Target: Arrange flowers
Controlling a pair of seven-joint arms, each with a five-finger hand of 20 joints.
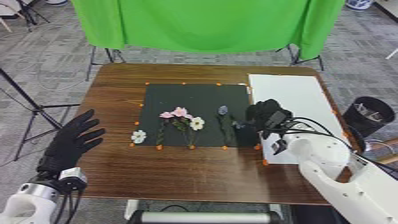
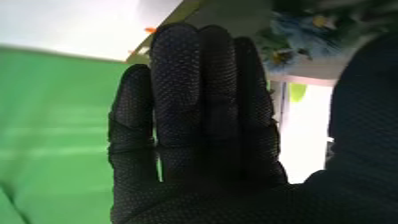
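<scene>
The black-gloved left hand (image 1: 62,150) is held open on its white seven-joint arm (image 1: 25,204), fingers spread. The black-gloved right hand (image 1: 266,116) is carried forward on its white seven-joint arm (image 1: 342,182), straight fingers (image 2: 178,95) aligned, thumb (image 2: 366,115) held apart.

Pink flowers (image 1: 179,112) and a white flower (image 1: 197,123) are laid on the dark sheet (image 1: 191,92), between a bluish bloom (image 1: 223,110) and a white blossom (image 1: 139,136).
</scene>
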